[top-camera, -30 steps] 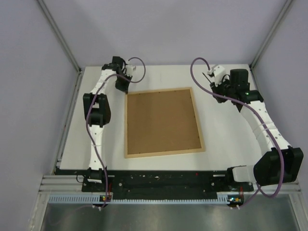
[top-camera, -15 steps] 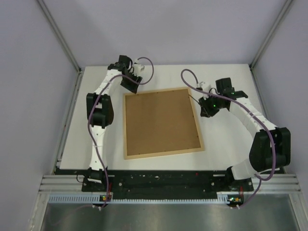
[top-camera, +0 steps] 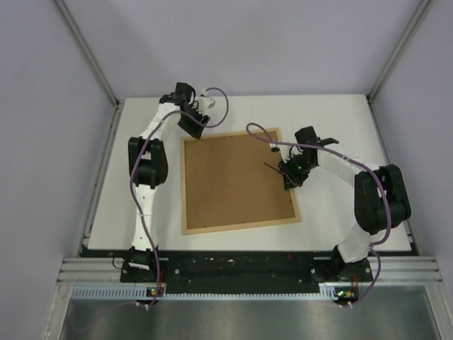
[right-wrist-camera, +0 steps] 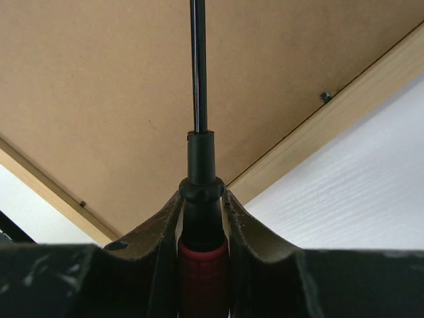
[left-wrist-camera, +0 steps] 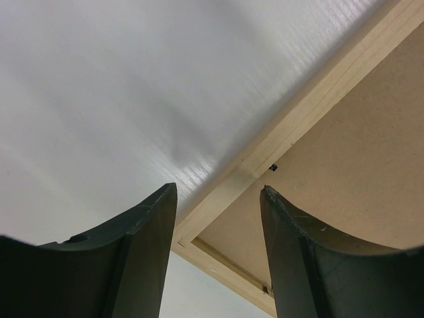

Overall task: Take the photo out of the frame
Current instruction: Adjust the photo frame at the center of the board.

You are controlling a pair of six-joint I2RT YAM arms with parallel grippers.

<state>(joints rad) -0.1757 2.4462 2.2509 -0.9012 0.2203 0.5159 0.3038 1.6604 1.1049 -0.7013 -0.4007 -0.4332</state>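
White table | light-wood frame face down mid-table, brown backing board up | left gripper jaws apart over frame's far-left corner | right gripper clamped on screwdriver above frame's right edge

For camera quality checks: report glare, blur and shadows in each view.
Top external: even, diffuse light, no harsh shadows. Left wrist: glare patch on the table beside the frame; left gripper dark. Right wrist: screwdriver shaft sharp, right gripper dark.
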